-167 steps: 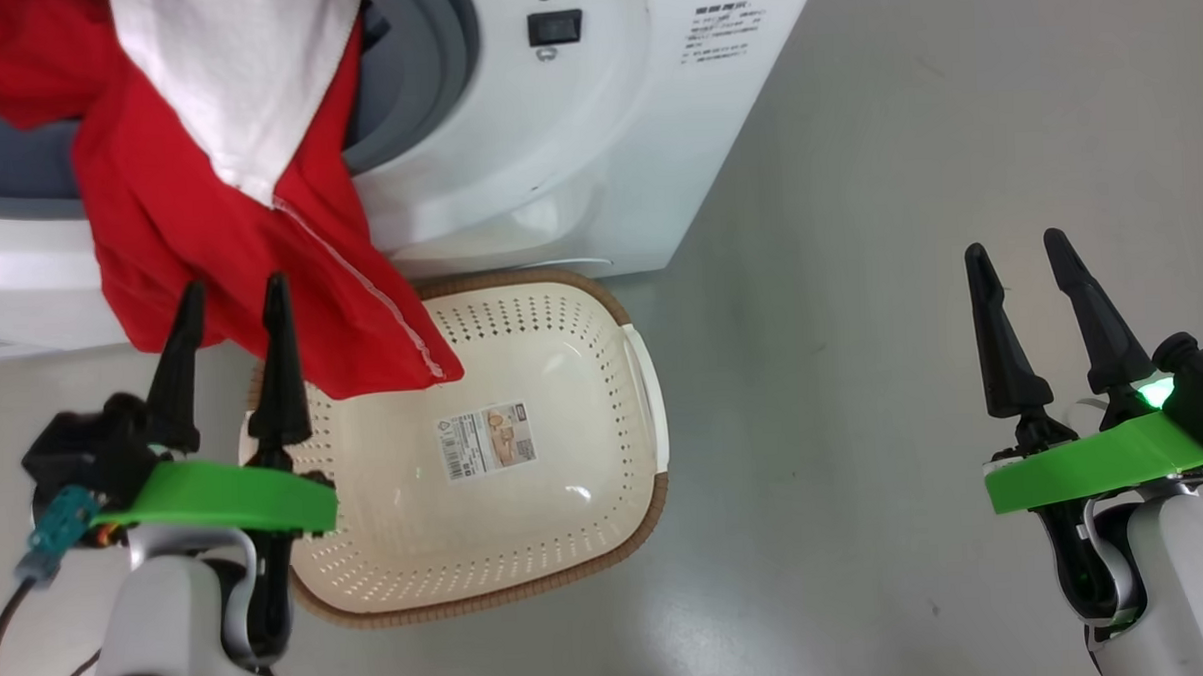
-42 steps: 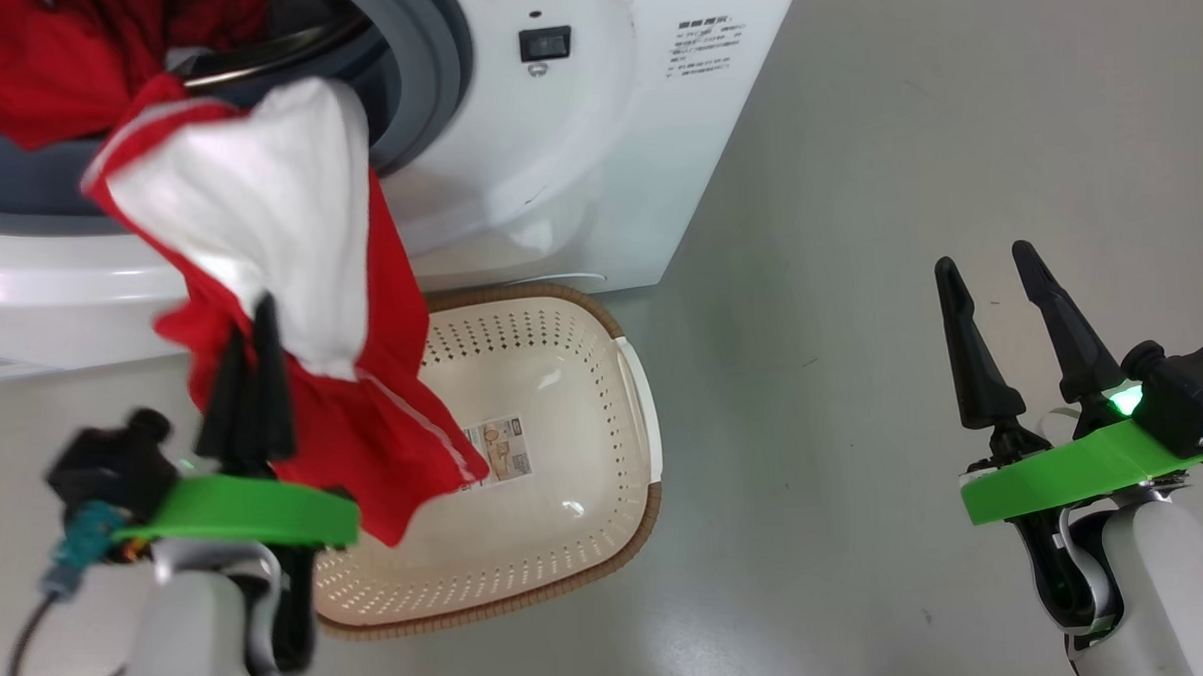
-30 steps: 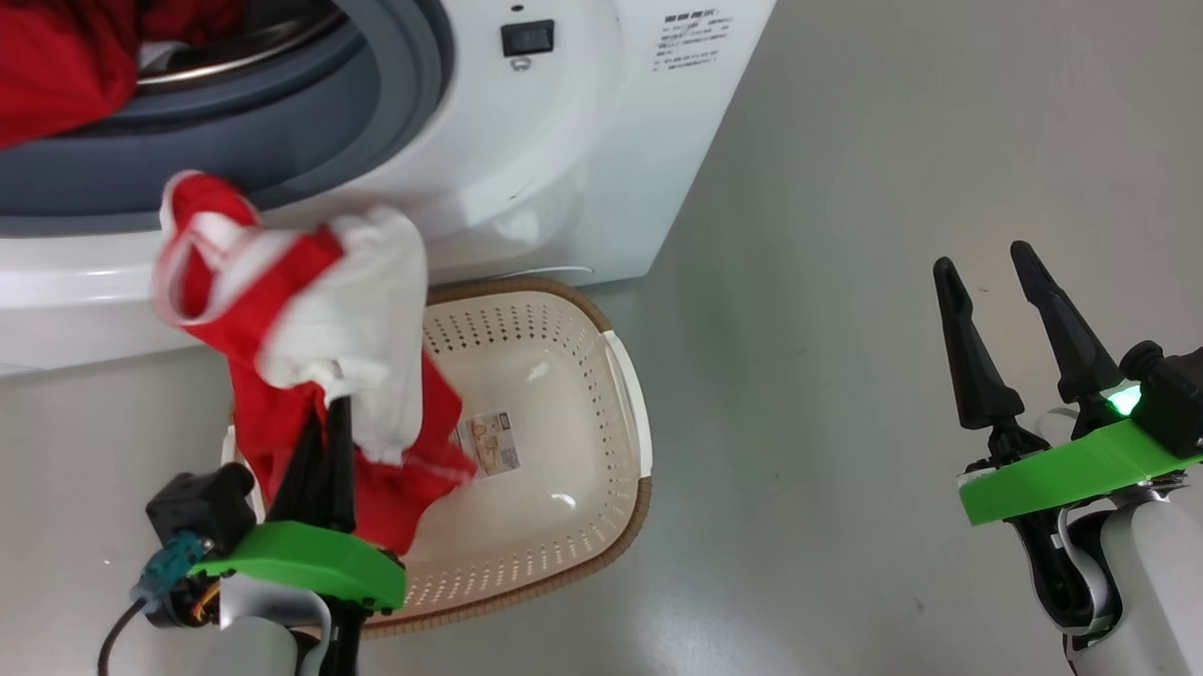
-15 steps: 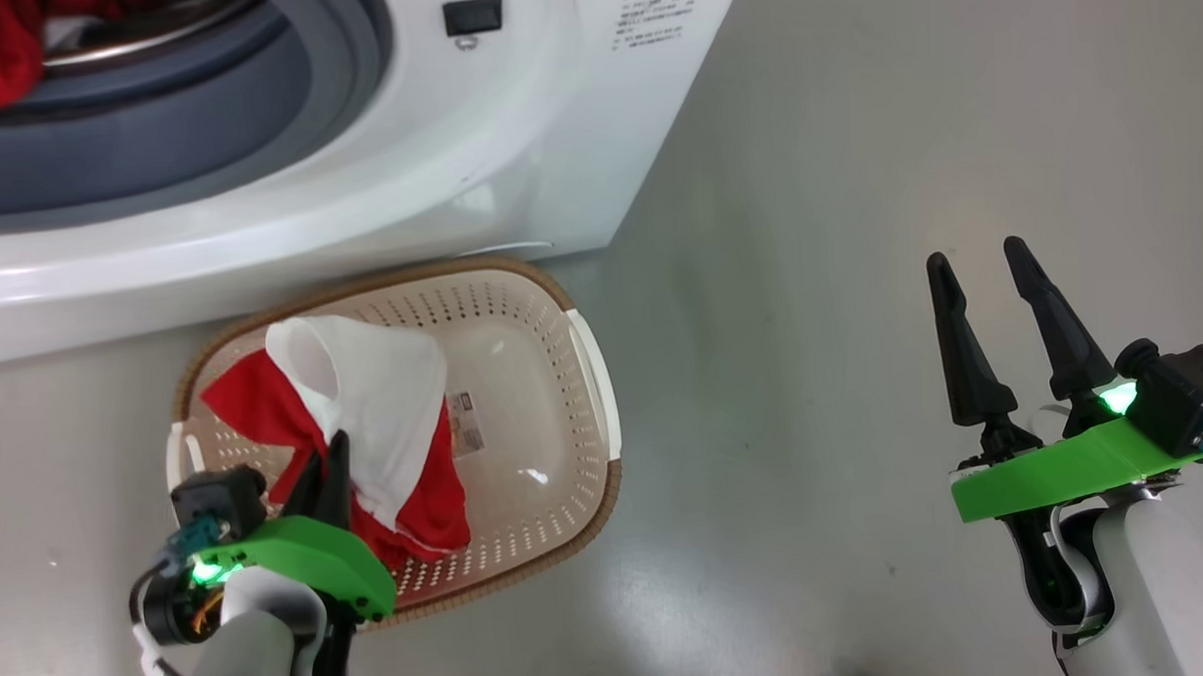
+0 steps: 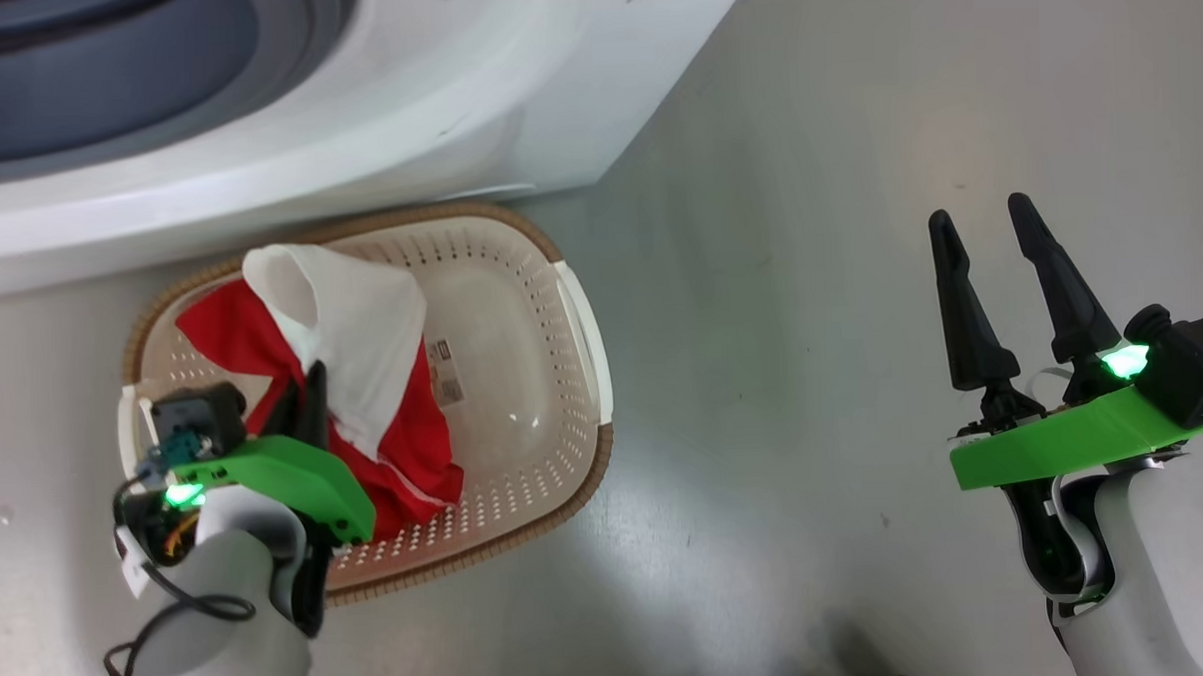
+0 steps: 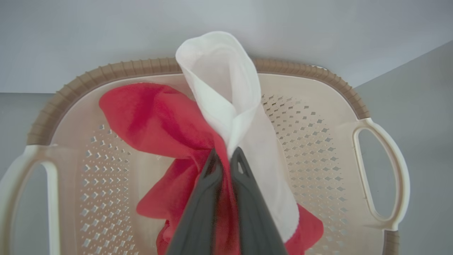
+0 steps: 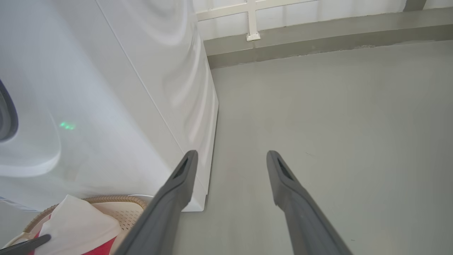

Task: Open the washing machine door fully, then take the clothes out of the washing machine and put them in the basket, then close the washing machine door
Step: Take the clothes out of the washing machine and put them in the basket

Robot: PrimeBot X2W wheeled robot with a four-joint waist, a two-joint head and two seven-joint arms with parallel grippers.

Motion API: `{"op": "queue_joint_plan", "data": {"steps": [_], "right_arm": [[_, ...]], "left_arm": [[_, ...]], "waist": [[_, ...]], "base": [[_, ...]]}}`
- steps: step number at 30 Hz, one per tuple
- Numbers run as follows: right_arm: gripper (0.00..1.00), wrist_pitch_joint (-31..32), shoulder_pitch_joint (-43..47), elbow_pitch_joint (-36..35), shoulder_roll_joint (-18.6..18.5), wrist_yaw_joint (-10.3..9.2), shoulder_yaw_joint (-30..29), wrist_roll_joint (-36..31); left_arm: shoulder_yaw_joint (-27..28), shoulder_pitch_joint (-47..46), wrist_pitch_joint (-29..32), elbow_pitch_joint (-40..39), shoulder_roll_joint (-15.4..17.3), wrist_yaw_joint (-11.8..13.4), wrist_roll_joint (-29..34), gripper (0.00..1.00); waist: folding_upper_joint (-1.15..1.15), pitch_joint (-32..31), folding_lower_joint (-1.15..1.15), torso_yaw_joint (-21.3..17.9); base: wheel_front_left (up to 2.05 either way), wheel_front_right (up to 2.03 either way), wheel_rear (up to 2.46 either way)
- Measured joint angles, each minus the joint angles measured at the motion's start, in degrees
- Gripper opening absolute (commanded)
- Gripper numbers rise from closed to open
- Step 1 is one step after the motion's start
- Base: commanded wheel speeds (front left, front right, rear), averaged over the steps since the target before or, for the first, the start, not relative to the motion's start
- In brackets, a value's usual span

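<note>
The basket (image 5: 524,401) stands on the floor right in front of the washing machine (image 5: 403,105), whose grey gasket (image 5: 103,95) shows at the top left. Red clothes with white lining (image 5: 350,307) lie in the basket's left half. My left gripper (image 5: 303,383) reaches down into the basket and is shut on the clothes (image 6: 155,120), with fabric pinched between its fingertips in the left wrist view (image 6: 225,152). My right gripper (image 5: 979,210) hangs open over bare floor to the right, holding nothing, as also seen from its own wrist (image 7: 231,154). The washing machine door is out of view.
Grey floor (image 5: 811,321) spreads to the right of the basket and the machine. The basket's brown rim (image 6: 106,71) and white side handle (image 6: 389,177) frame the clothes. A wall base (image 7: 318,39) runs behind the machine's side (image 7: 124,88).
My left gripper has brought the clothes down from in front of the machine opening into the basket, still shut on them. The head view has tilted downward. My right gripper has barely moved.
</note>
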Motion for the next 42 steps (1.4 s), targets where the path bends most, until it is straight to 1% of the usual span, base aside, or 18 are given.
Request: {"op": "queue_joint_plan", "data": {"steps": [4,5,7,8,9,10,11,16,23,29,42], "right_arm": [[1.00,0.00,-0.63,-0.01,0.16,0.00,0.03,0.00],[1.00,0.00,-0.94,-0.16,0.19,0.00,0.02,0.00],[1.00,0.00,-1.14,-0.30,0.22,0.00,0.03,0.00],[1.00,0.00,-1.14,-0.30,0.22,0.00,0.03,0.00],[1.00,0.00,-1.15,-0.30,0.22,0.00,0.03,0.00],[1.00,0.00,-1.16,-0.30,0.22,0.00,0.02,0.00],[1.00,0.00,-1.20,-0.30,0.22,0.00,0.02,0.00],[1.00,0.00,-1.75,-0.26,0.21,0.00,-0.12,0.00],[1.00,0.00,-1.90,0.40,-0.02,0.00,-0.21,-0.01],[1.00,0.00,-1.43,1.10,-0.82,0.00,-0.07,-0.01],[1.00,0.00,3.00,2.61,-2.15,0.00,0.41,-0.01]], "left_arm": [[0.46,-1.93,0.00,1.97,0.53,-0.01,0.25,0.01],[0.57,-2.33,0.00,2.31,0.64,-0.01,0.38,0.04],[0.71,-3.07,0.00,2.79,0.67,-0.01,0.38,0.20],[0.77,-3.35,0.00,2.82,0.67,-0.01,0.40,0.31],[0.83,-3.54,0.00,2.82,0.66,-0.07,0.41,0.45],[0.92,-3.66,0.00,2.83,0.66,-0.07,0.41,0.74],[1.01,-3.76,0.00,2.83,0.66,-0.07,0.41,1.00],[1.43,-4.33,0.00,2.90,0.59,-0.07,0.43,1.00],[2.21,-4.09,0.00,1.77,0.36,-0.07,0.34,1.00],[2.77,-0.32,0.00,-3.42,0.20,-0.08,0.32,1.00],[3.99,8.65,-0.01,-15.47,-0.18,-0.08,0.31,1.00]], "waist": [[0.00,1.82,0.00,0.03],[0.00,2.25,0.00,0.05],[0.00,3.03,0.00,0.06],[0.00,3.34,0.00,0.07],[0.00,3.64,0.00,0.08],[0.00,3.90,0.00,0.10],[0.00,4.10,0.00,0.12],[0.00,4.13,0.00,0.40],[0.00,2.04,0.00,1.04],[0.00,-1.16,0.00,1.70],[0.00,-10.28,0.00,3.41]], "base": [[0.00,0.00,0.00],[0.00,0.00,0.00],[0.00,0.00,0.00],[0.00,0.00,0.00],[0.00,0.00,0.00],[0.00,0.00,0.00],[0.00,0.00,0.00],[0.00,0.00,0.00],[0.00,0.00,0.00],[0.00,0.00,0.00],[0.00,0.00,0.00]]}}
